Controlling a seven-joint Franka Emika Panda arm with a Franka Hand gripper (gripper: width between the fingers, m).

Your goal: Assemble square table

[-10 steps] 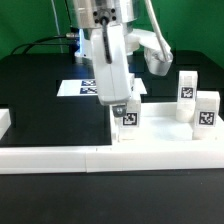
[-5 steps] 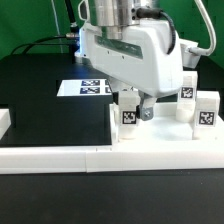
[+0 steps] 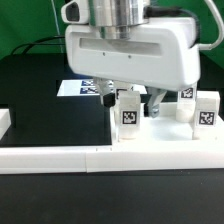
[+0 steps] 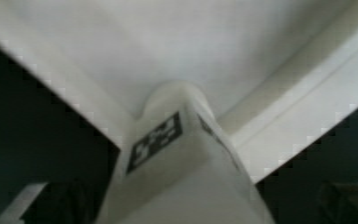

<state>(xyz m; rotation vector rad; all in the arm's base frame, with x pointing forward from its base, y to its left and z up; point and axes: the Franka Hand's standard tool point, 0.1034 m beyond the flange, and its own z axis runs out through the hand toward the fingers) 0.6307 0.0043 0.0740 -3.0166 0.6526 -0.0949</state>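
Observation:
The square table's white slab lies on the black table at the exterior view's right. One tagged leg block stands upright near the slab's front-left corner. My gripper hangs right over that leg, its broad white hand facing the camera. One finger shows on each side of the leg with a small gap, so the gripper is open around it. Two more leg blocks stand at the slab's right. In the wrist view the leg fills the middle, over the slab.
Long white border bars run along the front edge, with a short end piece at the exterior view's left. The marker board lies flat behind the slab. Cables hang at the back, in front of a green backdrop.
The hand has turned about its vertical axis, from edge-on to broadside. The leg block has stayed in place with its tag still facing the camera.

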